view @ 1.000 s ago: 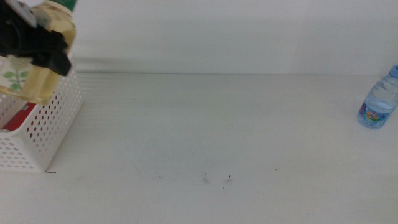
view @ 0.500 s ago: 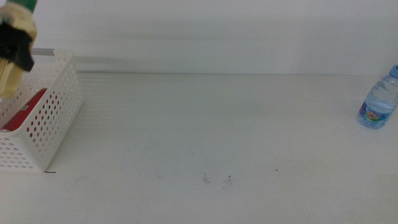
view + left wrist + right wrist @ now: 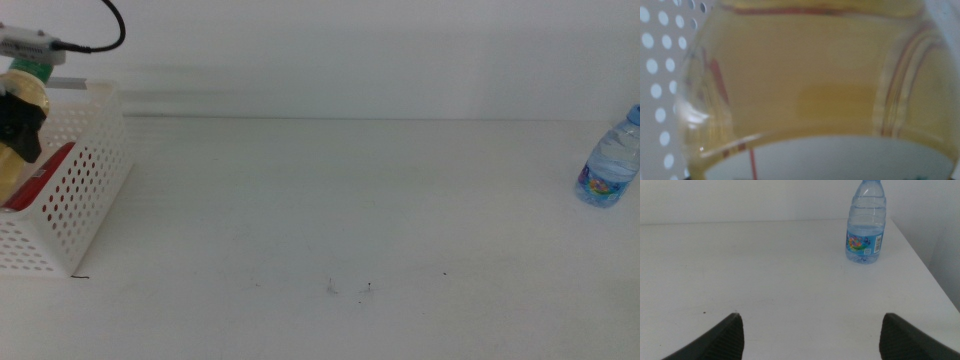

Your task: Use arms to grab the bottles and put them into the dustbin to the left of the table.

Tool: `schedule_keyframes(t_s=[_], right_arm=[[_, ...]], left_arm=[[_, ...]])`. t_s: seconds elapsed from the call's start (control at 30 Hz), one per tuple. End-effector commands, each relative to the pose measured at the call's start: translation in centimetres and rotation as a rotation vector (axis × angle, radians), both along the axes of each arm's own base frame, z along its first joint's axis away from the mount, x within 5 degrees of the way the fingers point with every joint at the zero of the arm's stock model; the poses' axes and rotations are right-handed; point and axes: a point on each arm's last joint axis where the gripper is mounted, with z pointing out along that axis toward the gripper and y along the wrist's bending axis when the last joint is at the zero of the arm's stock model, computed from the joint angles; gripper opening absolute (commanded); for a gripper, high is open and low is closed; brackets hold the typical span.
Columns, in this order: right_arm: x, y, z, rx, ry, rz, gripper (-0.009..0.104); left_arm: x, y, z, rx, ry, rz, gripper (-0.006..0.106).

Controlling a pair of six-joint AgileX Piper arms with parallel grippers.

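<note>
Left gripper (image 3: 20,125): matte black, blocky; thin black cable looping above. Right gripper (image 3: 810,335): two dark grey, wedge-shaped jaws.

Dustbin (image 3: 75,200) far left on table (image 3: 330,200); can (image 3: 40,178) inside, tea bottle (image 3: 20,140) apparently above; water bottle (image 3: 608,160) far right.

left pincer (image 3: 18,125) clamped; right pincer (image 3: 810,335) spread wide.

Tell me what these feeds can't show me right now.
- Left gripper: middle view's left edge cuts it; the yellow tea bottle fills the left wrist view, hiding the jaws.
- Red soda can: mostly hidden inside the dustbin.
- Water bottle: label print too small.
</note>
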Motion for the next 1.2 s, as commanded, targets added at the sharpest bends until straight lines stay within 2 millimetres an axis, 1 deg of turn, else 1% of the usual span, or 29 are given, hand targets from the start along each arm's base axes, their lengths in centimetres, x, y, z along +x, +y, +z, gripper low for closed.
schedule_keyframes(t_s=[0.0, 0.17, 0.23, 0.33, 0.43, 0.5, 0.6, 0.67, 0.73, 0.83, 0.93, 1.13, 1.17], right_arm=[[0.0, 0.0, 0.0, -0.008, -0.014, -0.004, 0.086], [0.0, 0.0, 0.0, -0.008, -0.014, -0.004, 0.086], [0.0, 0.0, 0.0, -0.008, -0.014, -0.004, 0.086], [0.0, 0.0, 0.0, -0.008, -0.014, -0.004, 0.086], [0.0, 0.0, 0.0, -0.008, -0.014, -0.004, 0.086], [0.0, 0.0, 0.0, -0.008, -0.014, -0.004, 0.086], [0.0, 0.0, 0.0, -0.008, -0.014, -0.004, 0.086], [0.0, 0.0, 0.0, -0.008, -0.014, -0.004, 0.086], [0.0, 0.0, 0.0, -0.008, -0.014, -0.004, 0.086], [0.0, 0.0, 0.0, -0.008, -0.014, -0.004, 0.086], [0.0, 0.0, 0.0, -0.008, -0.014, -0.004, 0.086], [0.0, 0.0, 0.0, -0.008, -0.014, -0.004, 0.086], [0.0, 0.0, 0.0, -0.008, -0.014, -0.004, 0.086]], left_arm=[[0.5, 0.4, 0.5, 0.031, -0.062, 0.002, -0.002], [1.2, 0.8, -1.2, 0.053, -0.030, -0.003, 0.000], [1.4, 0.9, -1.7, 0.061, -0.019, -0.005, 0.004], [1.8, 1.0, -2.4, 0.060, -0.016, -0.006, 0.013], [2.1, 1.0, -2.5, 0.053, -0.036, -0.004, 0.031], [2.2, 1.0, -2.5, 0.054, -0.049, -0.003, 0.048], [2.2, 1.0, -2.5, 0.058, -0.057, -0.005, 0.076], [2.2, 1.1, -2.5, 0.064, -0.055, -0.005, 0.092], [2.2, 1.0, -2.3, 0.067, -0.056, -0.007, 0.094], [2.0, 0.5, -1.3, 0.062, -0.054, -0.009, 0.094], [1.8, -0.1, 0.4, 0.056, -0.078, 0.013, 0.094], [0.5, -3.0, 4.3, 0.054, -0.174, -0.001, 0.094], [0.2, -3.8, 4.9, 0.044, -0.182, -0.020, 0.094]])
